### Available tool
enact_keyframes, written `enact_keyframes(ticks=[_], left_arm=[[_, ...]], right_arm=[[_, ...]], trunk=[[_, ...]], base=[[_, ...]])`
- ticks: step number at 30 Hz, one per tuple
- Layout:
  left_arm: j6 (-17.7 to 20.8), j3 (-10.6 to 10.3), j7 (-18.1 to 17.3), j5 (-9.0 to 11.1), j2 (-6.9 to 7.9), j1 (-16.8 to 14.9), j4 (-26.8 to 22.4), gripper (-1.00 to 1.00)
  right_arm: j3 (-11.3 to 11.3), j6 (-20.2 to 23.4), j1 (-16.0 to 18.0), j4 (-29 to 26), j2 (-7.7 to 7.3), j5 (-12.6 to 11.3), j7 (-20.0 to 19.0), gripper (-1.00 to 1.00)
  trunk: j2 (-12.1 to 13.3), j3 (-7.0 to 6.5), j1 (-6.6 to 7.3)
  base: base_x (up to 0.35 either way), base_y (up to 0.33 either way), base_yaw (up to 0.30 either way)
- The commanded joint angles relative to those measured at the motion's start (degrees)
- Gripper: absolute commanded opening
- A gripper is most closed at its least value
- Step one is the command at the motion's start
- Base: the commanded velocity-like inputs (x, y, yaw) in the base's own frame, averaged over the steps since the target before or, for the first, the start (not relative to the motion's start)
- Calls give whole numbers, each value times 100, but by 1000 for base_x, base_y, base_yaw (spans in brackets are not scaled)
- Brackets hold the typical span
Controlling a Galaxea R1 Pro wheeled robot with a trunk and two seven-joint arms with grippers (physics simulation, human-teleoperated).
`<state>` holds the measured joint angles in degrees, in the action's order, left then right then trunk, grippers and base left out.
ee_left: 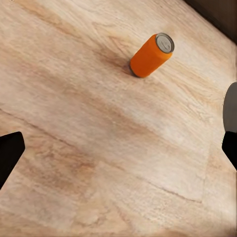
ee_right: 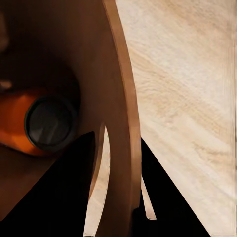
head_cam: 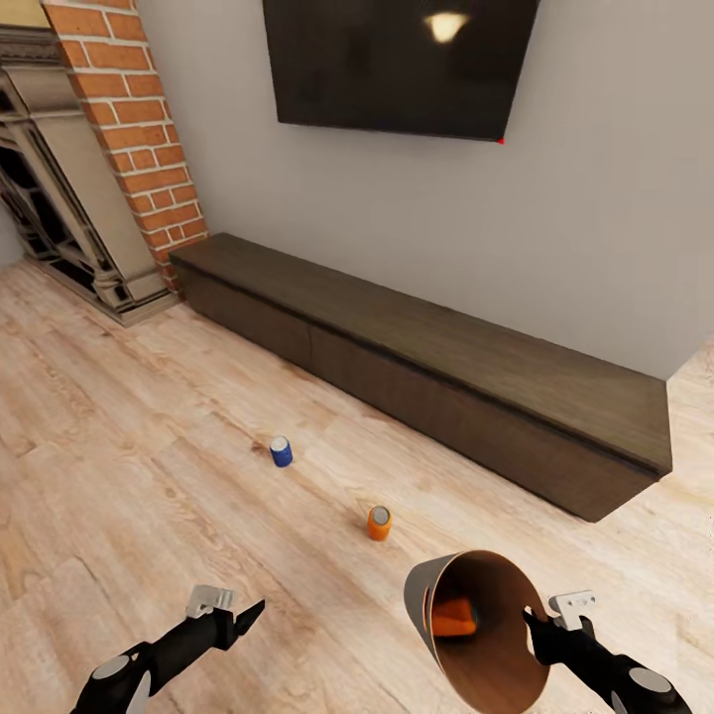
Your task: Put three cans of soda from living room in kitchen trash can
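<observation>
On the pale plank floor a blue can of soda (head_cam: 281, 451) stands upright, with an orange can (head_cam: 379, 522) nearer to me and to its right. The orange can (ee_left: 150, 55) also lies ahead of my left gripper (ee_left: 118, 150), whose fingers are spread wide with nothing between them. That left gripper (head_cam: 243, 617) hovers low at the front left. My right gripper (head_cam: 540, 625) is shut on the rim of the tash can (head_cam: 476, 625), held tipped with its mouth facing me. Another orange can (head_cam: 454, 617) lies inside it, also seen as a can (ee_right: 44, 123) beside the gripped rim (ee_right: 121, 98).
A long dark wooden bench (head_cam: 426, 367) runs along the grey wall beyond the cans. A black wall screen (head_cam: 397, 59) hangs above it, and a brick fireplace (head_cam: 129, 129) stands at the far left. Open plank floor (head_cam: 129, 426) stretches around both cans.
</observation>
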<state>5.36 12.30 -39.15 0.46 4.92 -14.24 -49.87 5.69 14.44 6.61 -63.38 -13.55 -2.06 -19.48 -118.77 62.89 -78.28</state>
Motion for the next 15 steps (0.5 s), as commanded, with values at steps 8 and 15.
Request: enact_keyframes(ticks=[8, 15], left_arm=[[0, -7, 9, -7, 0, 0, 7, 100], [0, -8, 20, -18, 0, 0, 12, 100]], right_arm=[[-7, 15, -1, 0, -6, -79, -46, -100], [-7, 15, -1, 1, 1, -80, -47, -100]], trunk=[[0, -33, 0], [0, -61, 0]], base=[[0, 0, -242], [1, 0, -242]])
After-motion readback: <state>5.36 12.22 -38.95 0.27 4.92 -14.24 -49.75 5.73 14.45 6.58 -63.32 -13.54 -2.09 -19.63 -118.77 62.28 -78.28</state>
